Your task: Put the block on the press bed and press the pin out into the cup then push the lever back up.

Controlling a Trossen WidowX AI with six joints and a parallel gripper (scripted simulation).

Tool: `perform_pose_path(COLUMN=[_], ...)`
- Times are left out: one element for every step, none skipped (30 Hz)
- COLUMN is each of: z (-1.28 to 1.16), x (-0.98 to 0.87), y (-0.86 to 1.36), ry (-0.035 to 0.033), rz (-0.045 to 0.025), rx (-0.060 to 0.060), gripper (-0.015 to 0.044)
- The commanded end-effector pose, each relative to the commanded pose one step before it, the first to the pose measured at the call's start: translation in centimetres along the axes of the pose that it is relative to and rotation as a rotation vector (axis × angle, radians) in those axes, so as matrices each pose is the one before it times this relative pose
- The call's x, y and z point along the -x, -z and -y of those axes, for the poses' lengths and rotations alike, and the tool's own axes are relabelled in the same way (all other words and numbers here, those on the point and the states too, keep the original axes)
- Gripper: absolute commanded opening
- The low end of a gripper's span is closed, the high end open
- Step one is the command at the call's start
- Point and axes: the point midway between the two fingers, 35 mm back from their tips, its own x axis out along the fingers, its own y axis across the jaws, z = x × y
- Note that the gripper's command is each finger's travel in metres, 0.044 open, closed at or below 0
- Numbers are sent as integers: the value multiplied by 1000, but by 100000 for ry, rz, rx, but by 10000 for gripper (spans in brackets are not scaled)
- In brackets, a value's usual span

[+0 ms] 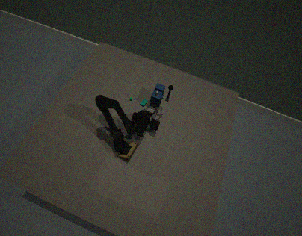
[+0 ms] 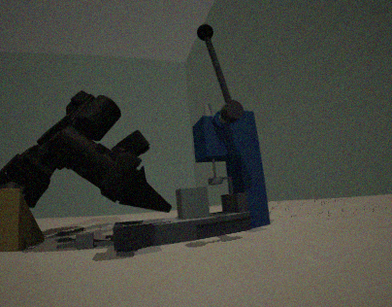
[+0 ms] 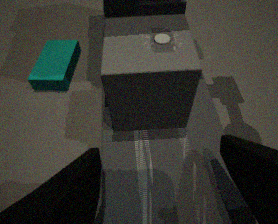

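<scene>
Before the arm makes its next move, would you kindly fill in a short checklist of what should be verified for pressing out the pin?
1. Block on the press bed: ok, it rests there upright.
2. Pin directly under the punch: not ok, the block sits short of the punch, toward the arm.
3. Lever raised: ok.
4. Gripper free of the block: ok, open, with its fingers short of it.
5. Cup ready beneath the pin: cannot tell, no cup can be made out for certain.
</scene>
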Motion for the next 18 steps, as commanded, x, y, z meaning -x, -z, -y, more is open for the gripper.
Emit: perform_pose_path(z=[44, 0, 0, 0, -67, -69, 0, 0, 0, 115, 0, 0, 0, 0, 0, -64, -65, 0], x=[-35, 0, 0, 0, 119, 118, 0, 0, 0, -86, 0, 0, 0, 0, 0, 41, 41, 0], y=[-56, 0, 0, 0, 120, 120, 0, 0, 0, -186, 0, 0, 0, 0, 0, 91, 91, 0], ry=[153, 0, 0, 0, -288, -291, 0, 0, 0, 513, 0, 0, 0, 0, 0, -254, -256, 0], rz=[88, 0, 0, 0, -87, -80, 0, 0, 0, 356, 0, 0, 0, 0, 0, -176, -174, 0], rx=[-201, 0, 0, 0, 327, 326, 0, 0, 0, -385, 0, 0, 0, 0, 0, 193, 192, 0], gripper=[300, 300, 300, 300, 300, 300, 300, 300, 300, 300, 300, 300, 300, 300, 300, 300, 300, 300])
